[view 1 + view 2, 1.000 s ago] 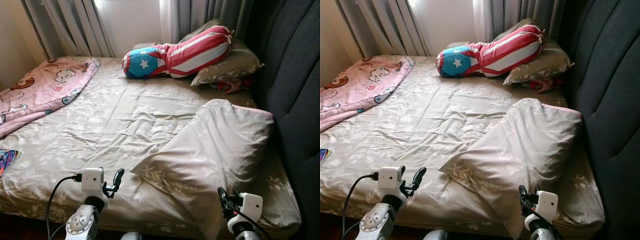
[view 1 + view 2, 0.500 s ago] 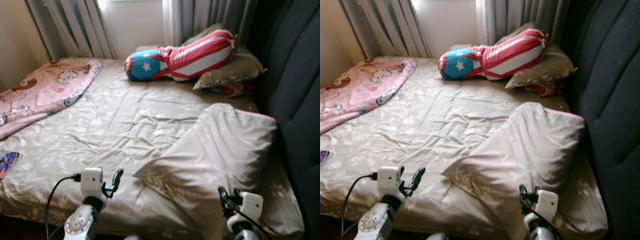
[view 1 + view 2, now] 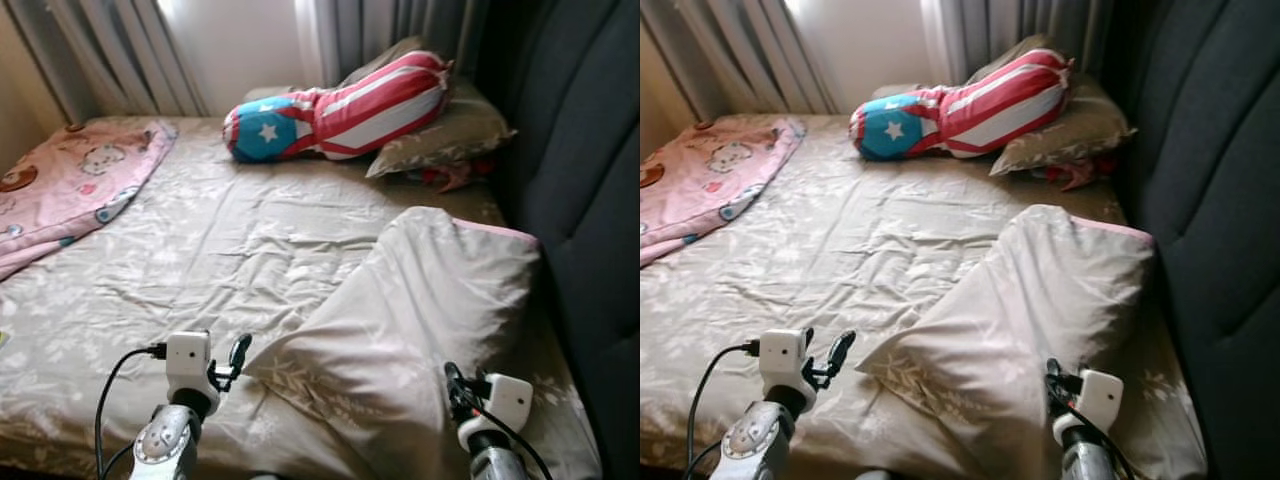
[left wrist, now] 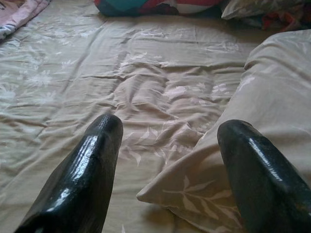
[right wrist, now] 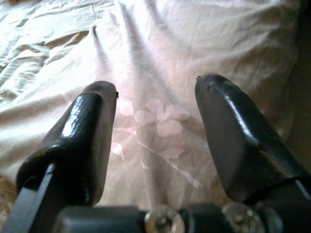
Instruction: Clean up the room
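Both grippers are spread and empty, the left gripper point(image 4: 167, 145) near the corner of the large pillow point(image 3: 430, 300) lying askew at the bed's front right, by the headboard, the right gripper point(image 5: 155, 126) over it, apparently positioned to seize it.

Both silver arms were raised forward at the lower edge of the head views. The left gripper point(image 4: 167, 160) was held out low on the robot's left, its two black fingers point(image 4: 85, 170) spread well apart — nothing was gripped between them. The right gripper point(image 5: 155, 141) was held low on the robot's right, its fingers point(image 5: 233, 131) likewise parted and empty — a black cable was looped at each wrist.
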{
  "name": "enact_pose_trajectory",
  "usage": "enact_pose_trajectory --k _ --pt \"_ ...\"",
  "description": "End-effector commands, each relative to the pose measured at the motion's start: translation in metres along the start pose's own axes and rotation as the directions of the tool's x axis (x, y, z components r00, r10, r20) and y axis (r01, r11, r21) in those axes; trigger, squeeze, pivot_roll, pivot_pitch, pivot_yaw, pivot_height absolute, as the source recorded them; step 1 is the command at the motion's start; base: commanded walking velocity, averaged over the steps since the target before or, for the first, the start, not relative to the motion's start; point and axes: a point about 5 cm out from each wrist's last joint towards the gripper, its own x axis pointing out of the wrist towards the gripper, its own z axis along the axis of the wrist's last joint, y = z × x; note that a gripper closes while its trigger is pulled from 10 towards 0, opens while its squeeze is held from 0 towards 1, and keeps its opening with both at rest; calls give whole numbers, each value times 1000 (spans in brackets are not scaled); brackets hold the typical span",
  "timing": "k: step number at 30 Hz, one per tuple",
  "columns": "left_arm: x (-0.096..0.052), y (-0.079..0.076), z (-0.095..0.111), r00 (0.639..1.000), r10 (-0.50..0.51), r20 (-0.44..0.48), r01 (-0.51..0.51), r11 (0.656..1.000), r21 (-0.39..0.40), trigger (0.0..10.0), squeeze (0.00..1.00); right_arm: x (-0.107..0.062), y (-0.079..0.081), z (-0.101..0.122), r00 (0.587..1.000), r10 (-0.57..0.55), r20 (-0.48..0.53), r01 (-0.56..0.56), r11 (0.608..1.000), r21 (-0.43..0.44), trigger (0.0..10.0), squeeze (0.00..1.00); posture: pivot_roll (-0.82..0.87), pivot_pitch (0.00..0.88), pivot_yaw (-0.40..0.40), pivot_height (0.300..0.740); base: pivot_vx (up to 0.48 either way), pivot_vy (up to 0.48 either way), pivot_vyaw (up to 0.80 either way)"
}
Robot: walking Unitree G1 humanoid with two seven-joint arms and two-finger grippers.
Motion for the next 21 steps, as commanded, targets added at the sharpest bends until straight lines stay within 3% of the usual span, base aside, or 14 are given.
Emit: enact_pose_trajectory --k 1,13,21 --pt "-1 1 0 1000 -3 -3 3 1000 0 10000 0 -3 -2 -13 996 -6 -93 4 1000 -16 10000 1000 -34 0 63 662 0 0 0" --pt "-4 2 2 1000 -10 -1 10 1000 7 10000 0 14 -7 -10 985 -72 -158 79 996 34 10000 1000 -16 0 65 662 0 0 0" --pt "-3 2 2 1000 -13 1 13 1000 10 10000 0 15 -11 -16 965 -110 -240 114 994 3 10000 1000 -13 0 62 662 0 0 0"
